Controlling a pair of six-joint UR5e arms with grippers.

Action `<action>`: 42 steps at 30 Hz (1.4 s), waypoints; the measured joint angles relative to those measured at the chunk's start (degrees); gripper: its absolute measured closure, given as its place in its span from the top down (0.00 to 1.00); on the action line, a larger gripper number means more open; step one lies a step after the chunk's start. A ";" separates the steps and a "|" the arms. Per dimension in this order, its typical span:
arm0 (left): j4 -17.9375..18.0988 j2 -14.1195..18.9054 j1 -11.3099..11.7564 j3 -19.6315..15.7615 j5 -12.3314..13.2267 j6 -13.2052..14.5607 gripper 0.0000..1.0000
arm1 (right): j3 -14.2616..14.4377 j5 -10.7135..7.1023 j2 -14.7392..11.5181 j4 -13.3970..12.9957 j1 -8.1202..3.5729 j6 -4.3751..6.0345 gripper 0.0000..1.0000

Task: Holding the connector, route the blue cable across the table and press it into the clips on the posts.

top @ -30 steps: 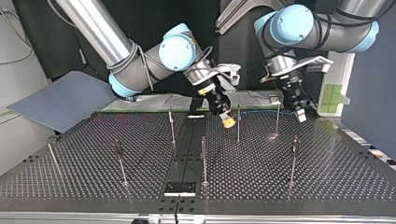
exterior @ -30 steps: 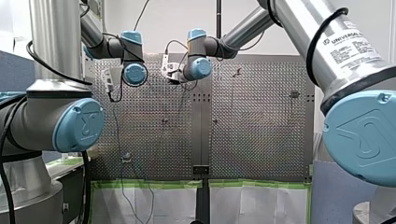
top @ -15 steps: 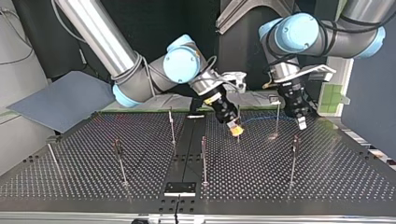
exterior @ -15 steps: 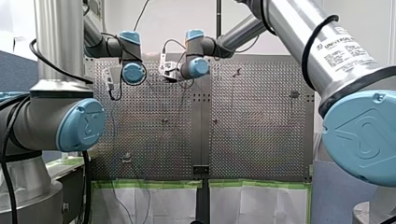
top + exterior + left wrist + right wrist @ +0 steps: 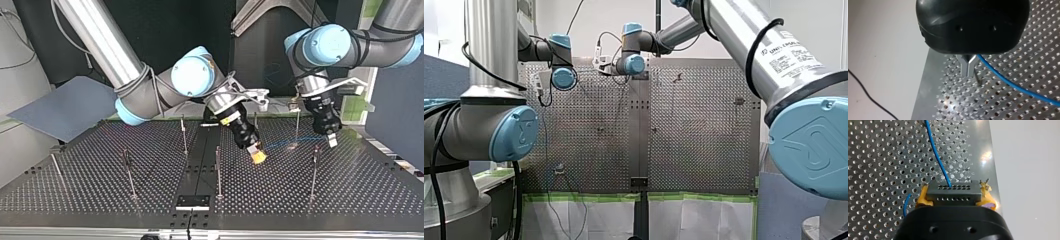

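Perforated metal surface (image 5: 100,190) carries thin posts (image 5: 218,172); their clips are too small to make out. My right tool (image 5: 258,156) clamps yellow pads (image 5: 922,198) on the dark connector (image 5: 953,192), and the blue cable (image 5: 936,155) runs off it across the holes. My left tool (image 5: 968,73) has its metal fingers (image 5: 965,66) pressed together with the cable emerging right beside them. Whether it is pinched is hidden.

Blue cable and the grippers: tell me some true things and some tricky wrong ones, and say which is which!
My right gripper holds the connector between yellow pads. True.
The blue cable comes out of the connector. True.
My left gripper has yellow pads too. False: its fingers are bare metal.
The table has no posts on it. False: several thin posts stand on it.
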 joint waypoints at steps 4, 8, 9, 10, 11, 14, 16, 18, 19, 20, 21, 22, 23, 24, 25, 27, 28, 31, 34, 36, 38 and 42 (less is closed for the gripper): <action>-0.30 -0.48 0.77 1.09 1.38 -0.27 0.00 | -0.24 0.03 0.97 -0.02 0.00 0.06 0.00; -0.78 -1.88 1.99 1.90 2.18 -0.45 0.00 | -0.28 0.16 1.95 -0.02 0.11 0.15 0.00; -0.75 -2.08 2.40 1.97 2.45 -0.46 0.00 | -0.28 0.19 2.15 -0.02 0.13 0.16 0.00; -0.68 -2.23 2.84 2.02 2.78 -0.47 0.00 | -0.28 0.21 2.27 -0.02 0.13 0.19 0.00; -0.52 -2.37 3.44 2.07 3.24 -0.47 0.00 | -0.29 0.22 2.38 -0.03 0.10 0.21 0.00; 0.01 -2.89 4.87 2.24 4.57 -0.52 0.00 | -0.29 0.20 2.54 -0.08 0.02 0.30 0.00; 0.36 -3.48 5.80 2.50 5.46 -0.68 0.00 | -0.32 0.16 2.60 -0.09 0.00 0.33 0.00; 0.87 -4.21 6.64 2.82 6.51 -1.03 0.00 | -0.34 0.11 2.66 -0.14 -0.05 0.35 0.00; 1.16 -4.43 6.88 2.91 6.94 -1.22 0.00 | -0.34 0.11 2.68 -0.17 -0.08 0.35 0.00; 1.66 -4.63 7.10 3.02 7.58 -1.55 0.00 | -0.33 0.12 2.69 -0.23 -0.12 0.36 0.00; 2.04 -4.73 7.21 3.09 8.06 -1.83 0.00 | -0.37 0.12 2.70 -0.29 -0.15 0.36 0.00; 2.38 -4.80 7.30 3.14 8.54 -2.15 0.00 | -0.44 0.12 2.70 -0.36 -0.17 0.38 0.00; 2.84 -4.86 7.40 3.23 9.17 -2.60 0.00 | -0.57 0.11 2.70 -0.43 -0.20 0.40 0.00; 3.20 -4.90 7.47 3.32 9.64 -2.95 0.00 | -0.69 0.11 2.72 -0.47 -0.23 0.41 0.00; 3.52 -4.94 7.55 3.44 10.10 -3.33 0.00 | -0.80 0.12 2.74 -0.49 -0.24 0.43 0.00; 4.01 -5.26 7.75 3.92 11.21 -4.19 0.00 | -1.07 0.16 2.75 -0.53 -0.26 0.48 0.00; 4.09 -5.52 7.84 4.22 11.69 -4.47 0.00 | -1.17 0.19 2.75 -0.53 -0.27 0.50 0.00; 3.96 -6.79 8.25 5.56 13.16 -5.01 0.00 | -1.36 0.37 2.75 -0.54 -0.30 0.53 0.00; 3.67 -8.31 8.78 7.10 13.96 -5.37 0.00 | -1.41 0.67 2.75 -0.55 -0.33 0.54 0.00; 3.71 -9.38 9.26 8.02 14.56 -5.71 0.00 | -1.42 0.97 2.74 -0.55 -0.48 0.54 0.00; 3.79 -10.55 9.67 8.56 15.25 -5.95 0.00 | -1.42 1.33 2.74 -0.55 -0.76 0.54 0.00; 3.87 -12.41 10.27 8.90 16.00 -6.40 0.00 | -1.44 2.00 2.73 -0.55 -1.46 0.56 0.00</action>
